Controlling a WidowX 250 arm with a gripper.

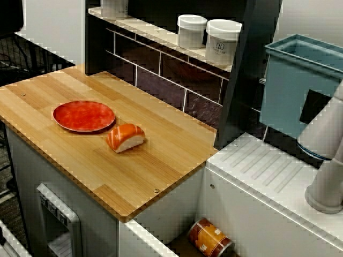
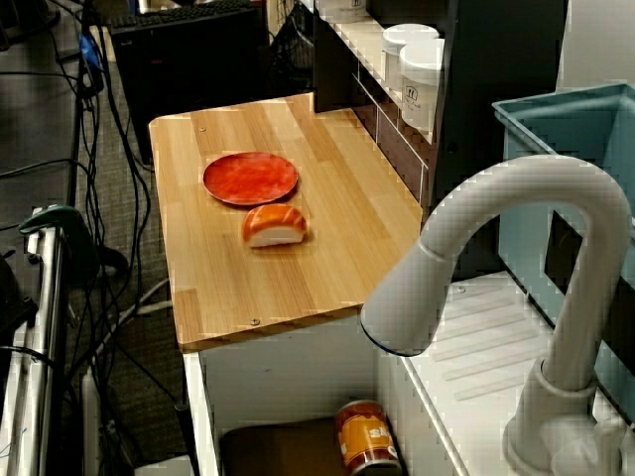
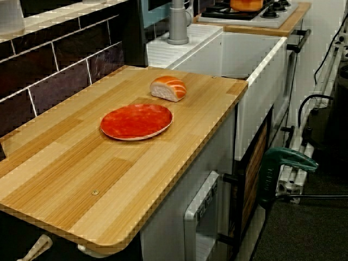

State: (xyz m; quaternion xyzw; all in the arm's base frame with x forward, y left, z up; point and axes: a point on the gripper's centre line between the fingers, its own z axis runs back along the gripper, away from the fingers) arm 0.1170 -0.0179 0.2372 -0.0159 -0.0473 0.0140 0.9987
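DESK: Where to place the salmon sushi [image 1: 125,137] in the caption?

PHOTOGRAPHER: On the wooden counter [image 1: 161,171], orange side up, just beside the red plate [image 1: 83,115] yet apart from it, on the side towards the sink [image 3: 261,70]. Clearest in the view along the counter, with a strip of bare wood between the two.

DESK: And the pincer: open, closed, gripping?

PHOTOGRAPHER: Impossible to tell. Out of frame in the view from above, the view over the tap and the view along the counter alike.

DESK: Plate's position?

PHOTOGRAPHER: Flat on the wood, farther from the sink than the sushi.

DESK: Anything worth naming around them?

PHOTOGRAPHER: Worth noting a white tap [image 2: 516,228] arching over the sink, well apart from the sushi. Below its spout, lying on its side in the basin, an orange-labelled can [image 2: 367,436]. Behind the counter, standing side by side on the tiled shelf [image 1: 155,33], two white jars [image 1: 222,42]. Right of those, beyond the dark post, a blue bin [image 1: 292,85].
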